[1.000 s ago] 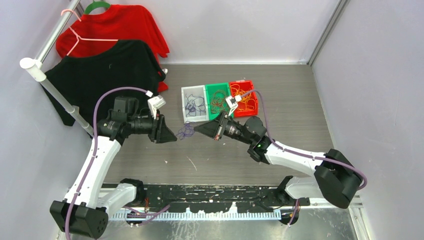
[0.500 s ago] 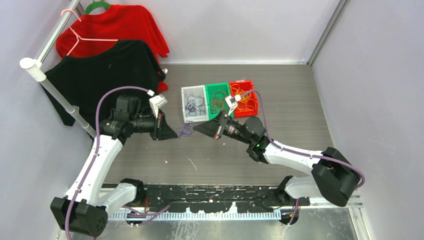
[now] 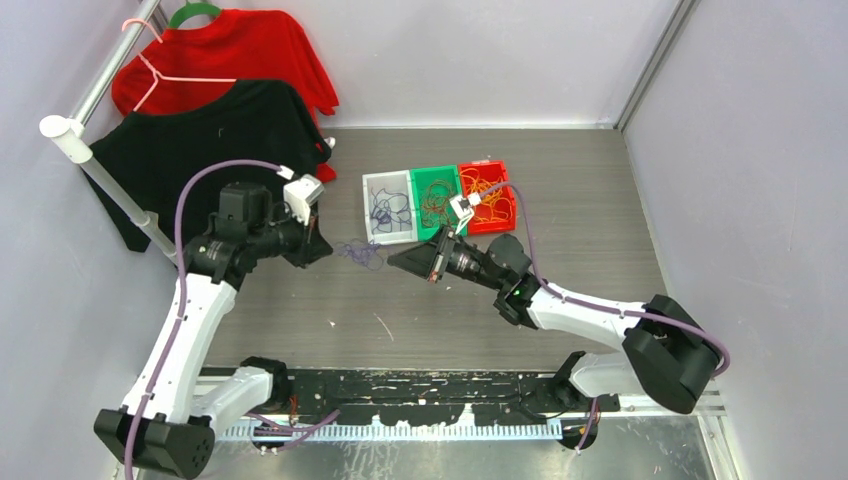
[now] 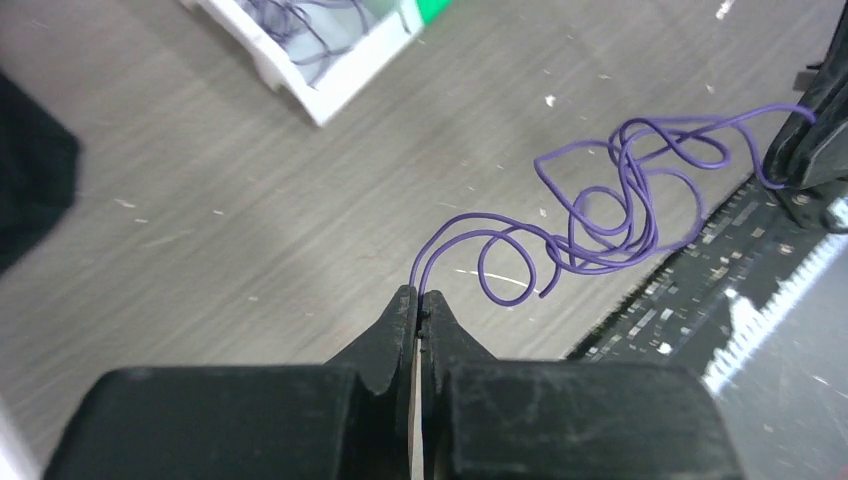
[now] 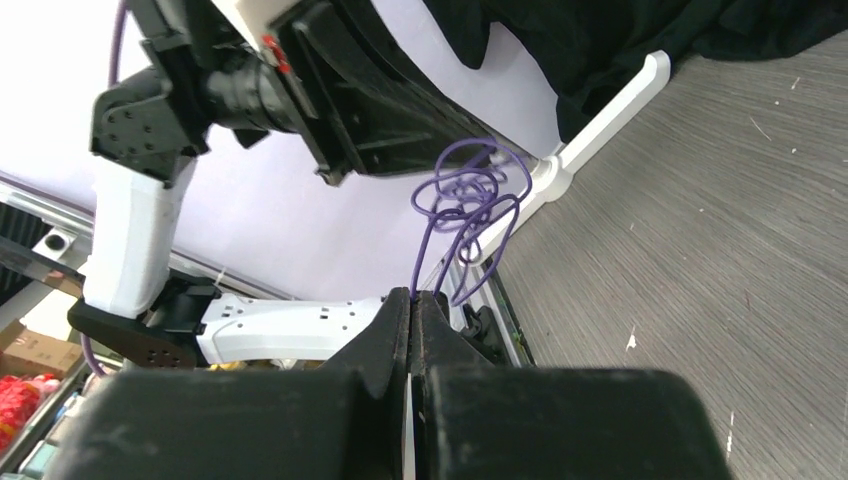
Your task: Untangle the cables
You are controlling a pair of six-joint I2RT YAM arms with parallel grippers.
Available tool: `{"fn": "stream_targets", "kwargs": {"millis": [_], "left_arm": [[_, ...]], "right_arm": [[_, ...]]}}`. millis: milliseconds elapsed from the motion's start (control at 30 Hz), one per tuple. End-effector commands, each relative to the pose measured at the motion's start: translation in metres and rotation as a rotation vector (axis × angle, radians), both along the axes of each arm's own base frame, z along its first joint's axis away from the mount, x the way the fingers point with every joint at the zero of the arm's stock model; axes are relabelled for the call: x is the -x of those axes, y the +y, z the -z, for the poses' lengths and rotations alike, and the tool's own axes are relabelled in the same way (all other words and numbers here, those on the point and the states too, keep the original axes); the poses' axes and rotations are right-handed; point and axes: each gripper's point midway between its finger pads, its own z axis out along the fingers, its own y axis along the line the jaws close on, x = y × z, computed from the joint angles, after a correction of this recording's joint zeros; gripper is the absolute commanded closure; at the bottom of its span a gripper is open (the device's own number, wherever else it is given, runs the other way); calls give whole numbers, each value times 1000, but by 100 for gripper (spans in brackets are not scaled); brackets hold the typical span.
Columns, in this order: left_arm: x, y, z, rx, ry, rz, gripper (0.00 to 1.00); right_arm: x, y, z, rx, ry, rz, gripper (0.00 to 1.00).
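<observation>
Since a second ago the left tool (image 3: pixel 326 244) has drawn back leftward and closed, stretching the purple cable (image 3: pixel 360 252) out from the right tool (image 3: pixel 392 258).

From above, that cable hangs in loose loops over mid-counter (image 3: pixel 580 200), pinched at both ends. Just beyond it sit a white tray (image 3: pixel 366 205) of purple wires (image 3: pixel 385 208), a green tray (image 3: pixel 433 170) of red-brown wires (image 3: pixel 436 197) and a red tray (image 3: pixel 482 164) of orange wires (image 3: pixel 490 200). My right wrist overlaps the near rims of the last two. A black shirt (image 3: pixel 220 150) and a red shirt (image 3: pixel 230 55) hang from a rail (image 3: pixel 100 170) close behind my left arm. Bare counter lies to the right.

From the left wrist, the jaws are closed tight on a doubled purple strand. The coil runs off to the right tool at the frame's right edge, one free end curling near me. The white tray's corner is at top.

From the right wrist, the jaws are likewise clamped on two strands, with the loops rising toward the left tool.
</observation>
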Motion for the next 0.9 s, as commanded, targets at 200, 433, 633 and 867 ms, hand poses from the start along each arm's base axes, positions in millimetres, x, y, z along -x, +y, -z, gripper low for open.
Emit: {"fn": "stream_targets", "kwargs": {"millis": [200,433,633,867], "left_arm": [[-23,49,-85,-220,-369,-150,100],[-21,54,-130,-219,-508,-168,100],[-24,51,-163,-183,-587,-176,100],[-28,54,-201,-172,-681,-204,100]], "right_arm": [[-4,-21,42,186,-35,99,99],[-4,-43,90,378,19,160,99],[3,-52,131,542,47,149,99],[7,-62,162,657,61,155,99]]}}
